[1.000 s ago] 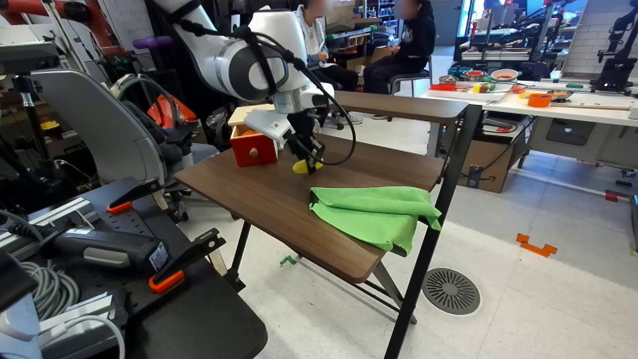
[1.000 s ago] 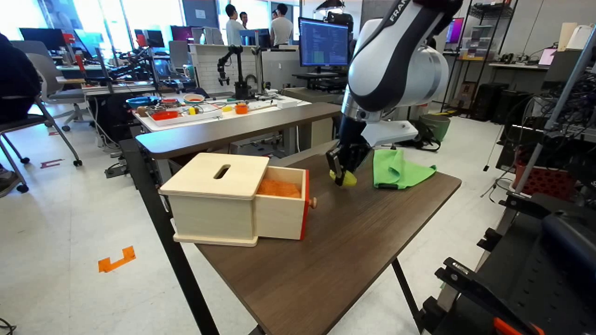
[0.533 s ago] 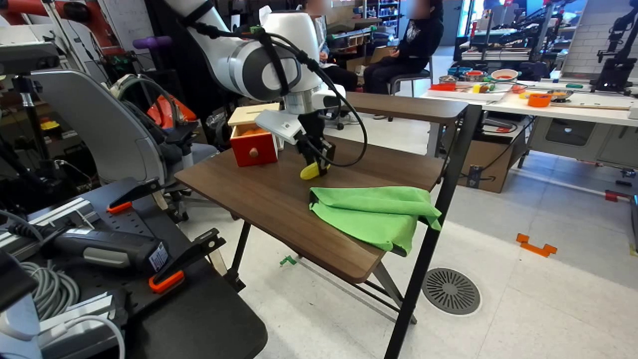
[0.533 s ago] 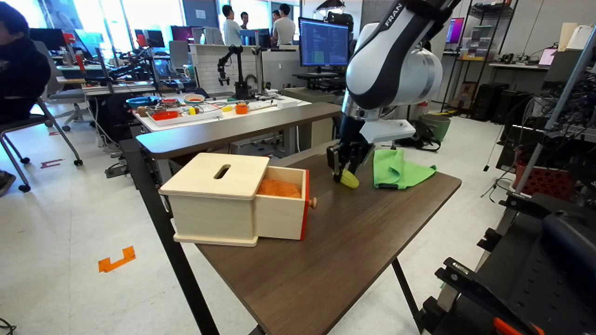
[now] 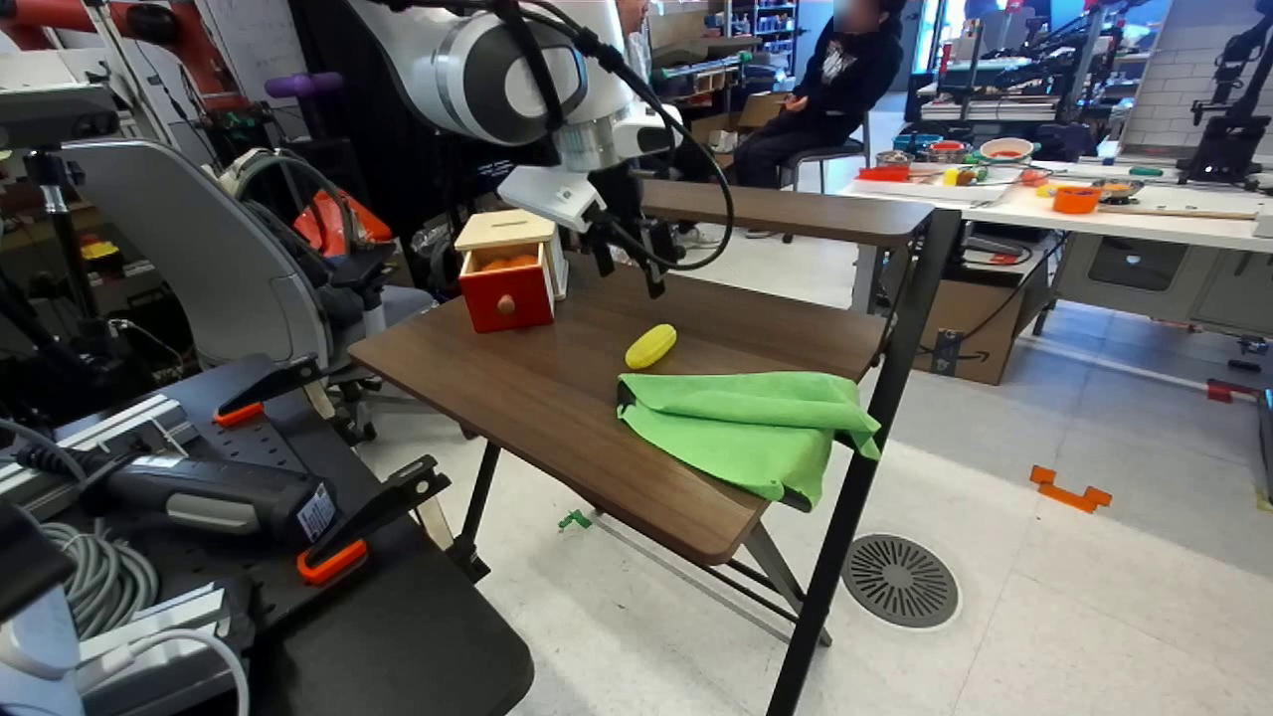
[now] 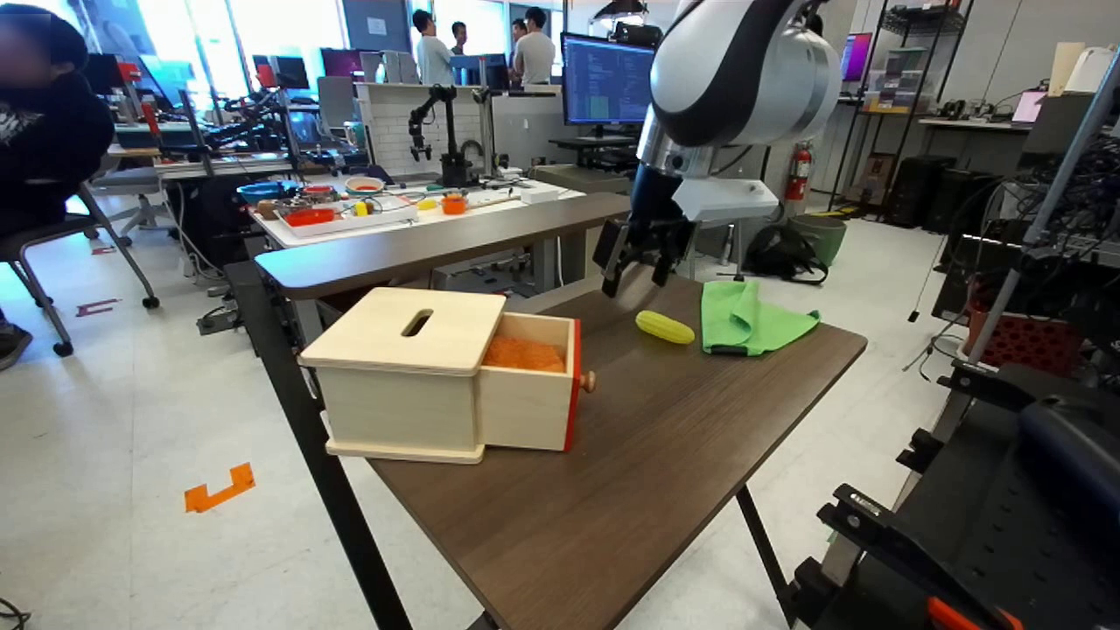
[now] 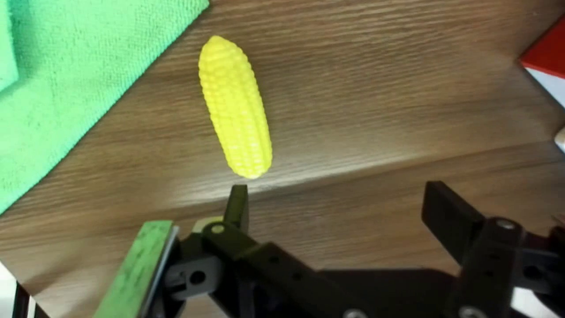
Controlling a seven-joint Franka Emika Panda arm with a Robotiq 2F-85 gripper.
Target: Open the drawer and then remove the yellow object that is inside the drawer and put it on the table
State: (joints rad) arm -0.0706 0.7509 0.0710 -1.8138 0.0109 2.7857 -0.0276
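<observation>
Your gripper [image 7: 337, 190] stands with its two fingers [image 7: 237, 205] well apart; in the wrist view the wood-grain surface of the counter [image 7: 353, 110] shows through the gap. Take that gap as the dial centre, with 12 o'clock at the top of the view. Nearest to the gripper is the yellow object [image 7: 236, 108], ribbed like a corn cob and lying flat between 10 and 11 o'clock. In both exterior views you see it resting on the counter, with the gripper raised above the counter and clear of it. The green cloth [image 5: 746, 428] lies near the yellow object; in an exterior view it is at 4 to 5 o'clock from it and overhangs the counter edge. Farther off, in an exterior view, the drawer [image 6: 525, 411] extends out of its pale wooden box [image 6: 394, 411] at 8 o'clock from the yellow object. Note its red front panel [image 5: 482, 310], round wooden knob [image 6: 588, 381] and the orange material [image 6: 525, 354] inside; the lid [image 6: 376, 328] of the box carries a slot [image 6: 417, 323]. Behind these, a raised shelf [image 6: 455, 243] runs along the far side of the counter. Beyond it you find a white table [image 5: 1154, 227] at 2 o'clock from the yellow object in an exterior view, with an orange container [image 5: 1076, 201] on it. In the background a red fire extinguisher [image 6: 798, 172] shows at 1 o'clock in an exterior view
</observation>
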